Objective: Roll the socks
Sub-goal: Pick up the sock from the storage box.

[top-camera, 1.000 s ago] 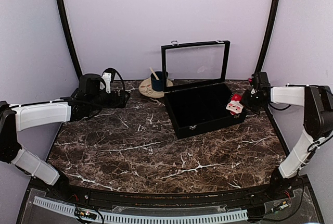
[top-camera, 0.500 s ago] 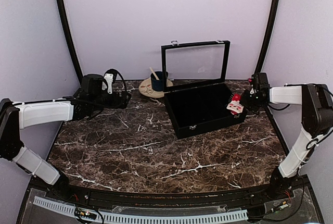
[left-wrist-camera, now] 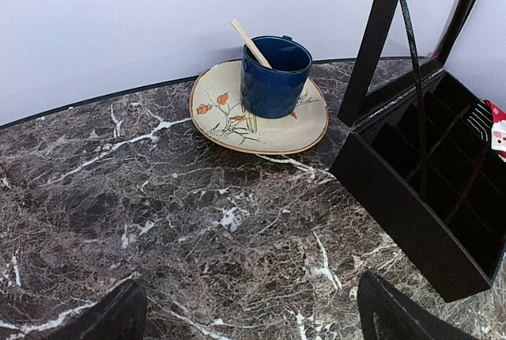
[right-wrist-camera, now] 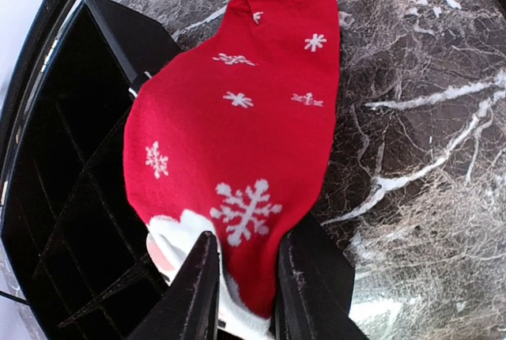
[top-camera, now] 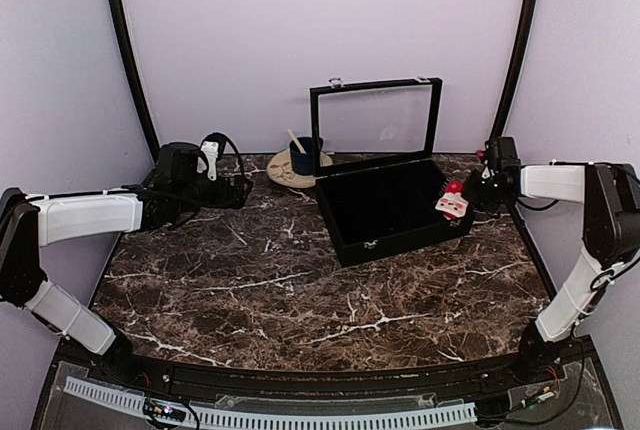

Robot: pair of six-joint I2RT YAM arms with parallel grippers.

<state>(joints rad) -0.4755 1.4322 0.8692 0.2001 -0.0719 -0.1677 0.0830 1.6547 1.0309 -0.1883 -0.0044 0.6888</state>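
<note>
A red sock [right-wrist-camera: 237,119] with white snowflakes and a white cuff hangs over the right rim of the open black box [right-wrist-camera: 63,158]. My right gripper [right-wrist-camera: 245,277] is closing on the sock's cuff end. In the top view the sock [top-camera: 452,200] sits at the box's right edge, with the right gripper [top-camera: 472,193] against it. My left gripper [left-wrist-camera: 253,316] is open and empty, well above the marble at the back left; in the top view the left gripper [top-camera: 240,188] is left of the plate. Only one sock shows clearly.
The black box [top-camera: 390,208] has its glass lid [top-camera: 375,125] standing open, with divided compartments inside. A dark blue mug [left-wrist-camera: 273,77] with a wooden stick stands on a painted plate [left-wrist-camera: 221,115] at the back. Curved black poles frame the back corners.
My left arm has crept a little to the right toward the plate. The right gripper and sock have hardly moved.
</note>
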